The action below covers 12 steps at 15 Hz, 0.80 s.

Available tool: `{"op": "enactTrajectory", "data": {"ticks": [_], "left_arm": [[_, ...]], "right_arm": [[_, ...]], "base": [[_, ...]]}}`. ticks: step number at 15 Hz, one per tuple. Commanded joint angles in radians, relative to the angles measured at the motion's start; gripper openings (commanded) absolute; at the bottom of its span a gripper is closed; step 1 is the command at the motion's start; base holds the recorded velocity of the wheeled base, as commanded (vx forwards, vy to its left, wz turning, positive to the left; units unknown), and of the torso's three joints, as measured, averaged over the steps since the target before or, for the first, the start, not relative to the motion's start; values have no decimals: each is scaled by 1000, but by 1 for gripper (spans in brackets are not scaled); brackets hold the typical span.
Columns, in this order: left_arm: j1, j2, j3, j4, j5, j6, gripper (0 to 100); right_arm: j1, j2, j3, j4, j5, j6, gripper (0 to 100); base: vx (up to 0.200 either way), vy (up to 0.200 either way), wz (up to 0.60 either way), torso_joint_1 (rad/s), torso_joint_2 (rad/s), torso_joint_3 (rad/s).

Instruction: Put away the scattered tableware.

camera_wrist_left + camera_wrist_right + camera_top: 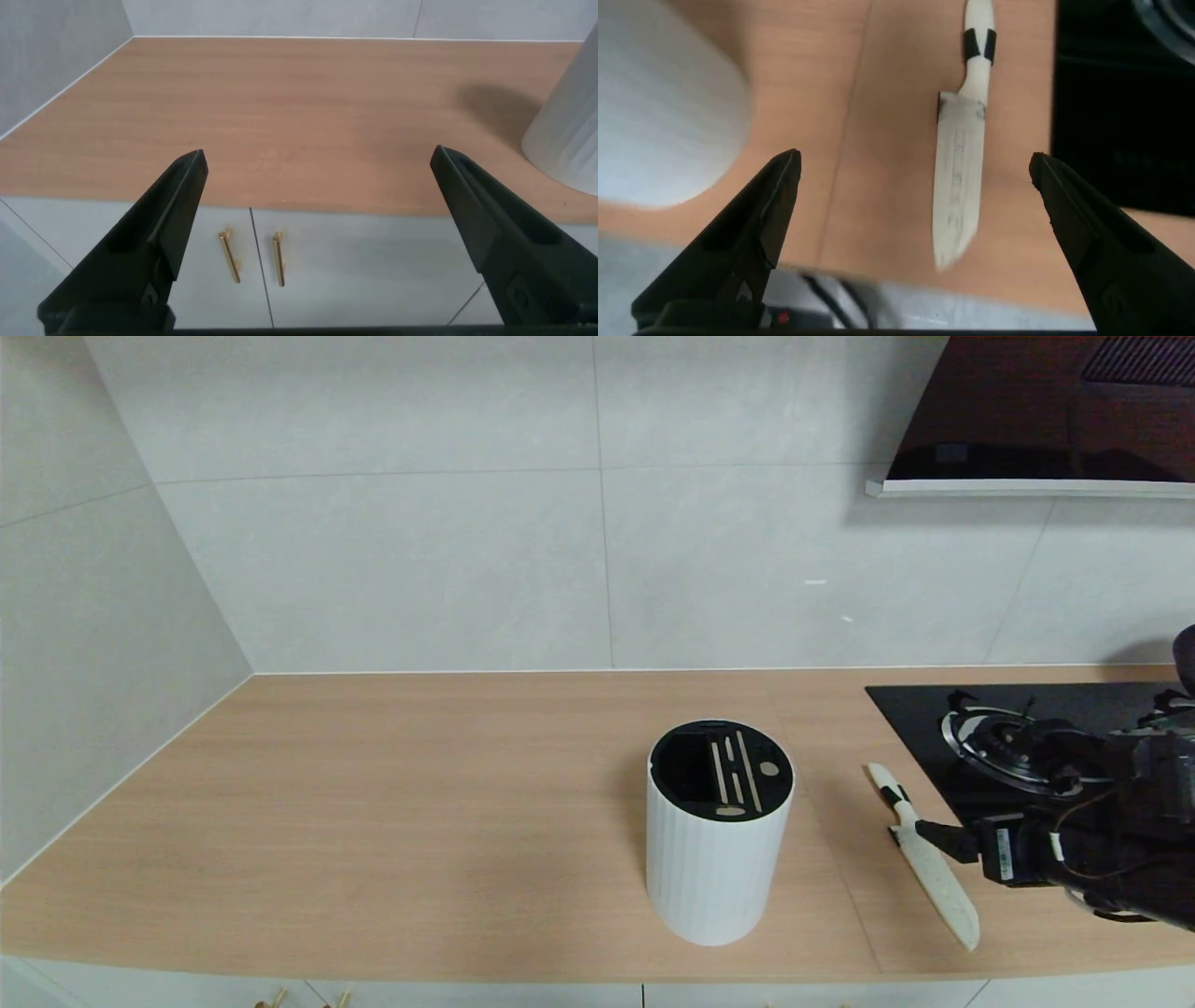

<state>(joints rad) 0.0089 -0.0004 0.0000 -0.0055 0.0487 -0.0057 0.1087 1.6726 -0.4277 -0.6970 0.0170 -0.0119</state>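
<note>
Wooden countertop holds a white knife; the right gripper, jaws spread wide, should centre on the handle before closing.

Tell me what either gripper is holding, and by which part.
Nothing: left gripper and right gripper are open and empty; the knife lies loose on the counter.

Bright, even light; soft shadows.
</note>
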Motion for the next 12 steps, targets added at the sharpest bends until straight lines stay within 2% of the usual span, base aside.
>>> {"op": "enactTrajectory", "data": {"ticks": [1,6,10,12], "left_arm": [[0,0,0,-1,0,0,100],[0,0,0,-1,0,0,100],[0,0,0,-1,0,0,100],[0,0,0,-1,0,0,100]], "right_arm": [[2,243,-14,-113,-37,-2,100],[-43,415,-49,-248,-40,0,100],[-44,544,-100,-345,-69,6,100],[-55,572,-131,-354,-71,9,100]], "base": [[0,0,0,0,0,0],[0,0,0,0,0,0],[0,0,0,0,0,0],[0,0,0,0,0,0]]}}
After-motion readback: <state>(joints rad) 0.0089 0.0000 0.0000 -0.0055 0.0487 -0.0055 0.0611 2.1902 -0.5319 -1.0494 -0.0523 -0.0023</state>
